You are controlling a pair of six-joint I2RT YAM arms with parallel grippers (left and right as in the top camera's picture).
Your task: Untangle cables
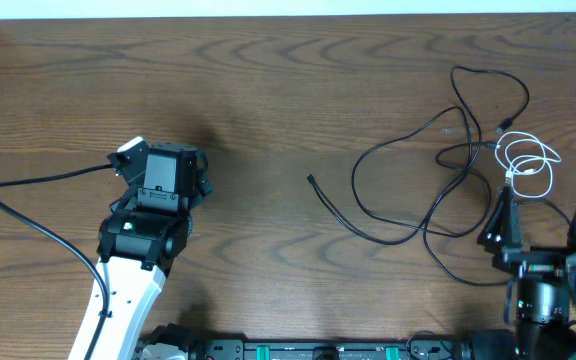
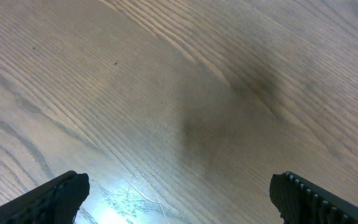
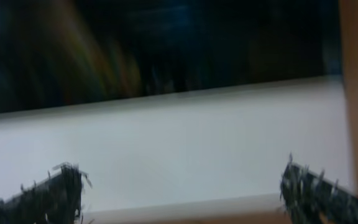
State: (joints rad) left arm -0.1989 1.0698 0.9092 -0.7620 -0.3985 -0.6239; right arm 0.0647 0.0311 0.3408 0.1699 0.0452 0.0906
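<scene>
Robot lab with wood-grain table (image 1: 268,90)

- I see my left arm (image 1: 118,300): white lower link, black boxy wrist, small green light (image 1: 126,226).
- A thick black cord (image 1: 28,205) runs off it.
- My right arm (image 1: 543,290) is black with a silver-grey collar.
- My right gripper (image 1: 546,197) has black, toothed fingers (image 1: 501,222).

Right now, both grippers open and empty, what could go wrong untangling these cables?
The white cable overlaps the black cables ahead of the right gripper; a grab there may catch both and tighten the tangle. The right wrist view is blurred and shows no cables, so aiming is harder. The left gripper sits far from them.
</scene>
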